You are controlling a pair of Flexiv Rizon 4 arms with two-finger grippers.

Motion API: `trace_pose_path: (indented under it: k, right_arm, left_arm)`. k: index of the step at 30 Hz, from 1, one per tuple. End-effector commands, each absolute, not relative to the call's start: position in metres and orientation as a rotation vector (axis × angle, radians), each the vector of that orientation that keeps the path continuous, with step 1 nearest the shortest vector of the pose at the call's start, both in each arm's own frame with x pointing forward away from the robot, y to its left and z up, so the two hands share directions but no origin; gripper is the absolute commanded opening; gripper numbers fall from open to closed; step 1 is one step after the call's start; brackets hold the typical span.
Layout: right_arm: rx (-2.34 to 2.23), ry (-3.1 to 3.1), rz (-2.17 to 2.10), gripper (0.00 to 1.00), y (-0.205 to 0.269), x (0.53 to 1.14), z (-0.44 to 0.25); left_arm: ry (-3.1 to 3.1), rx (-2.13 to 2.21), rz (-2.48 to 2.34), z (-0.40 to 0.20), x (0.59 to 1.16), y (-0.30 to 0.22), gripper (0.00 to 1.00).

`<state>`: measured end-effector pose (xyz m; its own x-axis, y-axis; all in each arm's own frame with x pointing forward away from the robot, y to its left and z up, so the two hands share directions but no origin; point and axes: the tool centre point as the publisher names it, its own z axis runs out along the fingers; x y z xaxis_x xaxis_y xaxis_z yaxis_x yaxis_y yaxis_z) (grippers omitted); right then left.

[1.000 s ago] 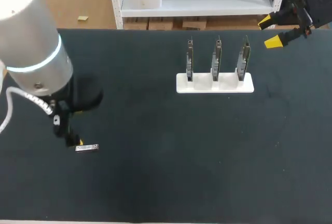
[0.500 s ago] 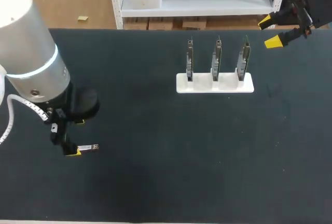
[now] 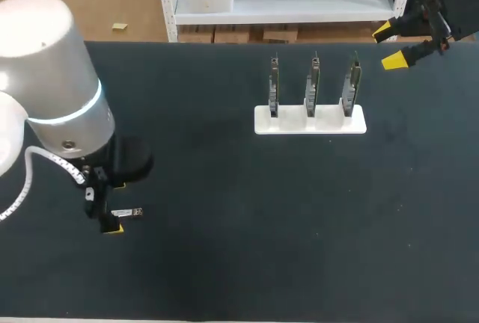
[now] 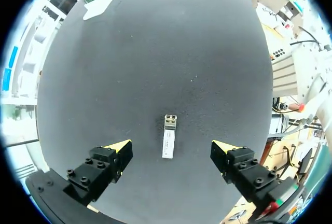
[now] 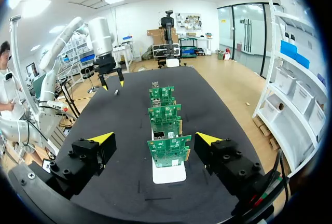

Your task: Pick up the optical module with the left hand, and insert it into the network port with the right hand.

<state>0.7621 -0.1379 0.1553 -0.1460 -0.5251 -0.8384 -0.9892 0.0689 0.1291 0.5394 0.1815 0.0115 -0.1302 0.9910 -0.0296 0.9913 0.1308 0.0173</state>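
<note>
On the dark counter, towards its left side, the optical module lies flat between the wide-spread fingers of the left pincer, apart from both. The right pincer, also wide, hangs near the white stand, which holds three upright circuit boards.

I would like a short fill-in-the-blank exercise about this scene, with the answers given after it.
The left gripper is ____, with the optical module lying on the table between its fingers.
The white holder carries ____ upright circuit boards.
The right gripper is open and holds ____.
Answers: open; three; nothing.
</note>
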Motion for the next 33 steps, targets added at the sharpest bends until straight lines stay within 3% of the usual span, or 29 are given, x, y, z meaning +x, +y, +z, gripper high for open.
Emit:
trace_pose_path:
  k: [1, 25, 26, 27, 28, 29, 30, 31, 33]
  right_arm:
    - [-1.511, 1.741, 0.974, 1.00, -0.138, 0.762, 0.155]
    - [-1.511, 1.741, 0.974, 1.00, -0.138, 0.762, 0.155]
    - [-1.511, 1.741, 0.974, 1.00, -0.138, 0.762, 0.155]
    - [-1.511, 1.741, 0.974, 1.00, -0.138, 0.762, 0.155]
    - [-1.511, 1.741, 0.974, 1.00, -0.138, 0.762, 0.155]
    - [-1.511, 1.741, 0.974, 1.00, -0.138, 0.762, 0.155]
    - [-1.511, 1.741, 0.974, 1.00, -0.138, 0.762, 0.155]
    - [-1.511, 1.741, 0.974, 1.00, -0.138, 0.762, 0.155]
    - [-1.511, 1.741, 0.974, 1.00, -0.138, 0.762, 0.155]
  left_arm:
    - [2.351, 2.047, -0.014, 0.004, 0.540, 0.183, 1.00]
    - [2.348, 2.130, -0.023, -0.009, 0.542, 0.189, 1.00]
    - [2.345, 2.136, -0.028, -0.009, 0.542, 0.189, 0.79]
    - [2.344, 2.138, -0.029, -0.009, 0.542, 0.189, 0.36]
    - [2.344, 2.140, -0.030, -0.010, 0.542, 0.188, 0.13]
    - [2.344, 2.141, -0.031, -0.010, 0.541, 0.188, 0.02]
    - [2.344, 2.143, -0.034, -0.010, 0.541, 0.188, 0.09]
    - [2.343, 2.145, -0.036, -0.010, 0.541, 0.188, 0.00]
    - [2.344, 2.147, -0.036, -0.011, 0.540, 0.188, 0.00]
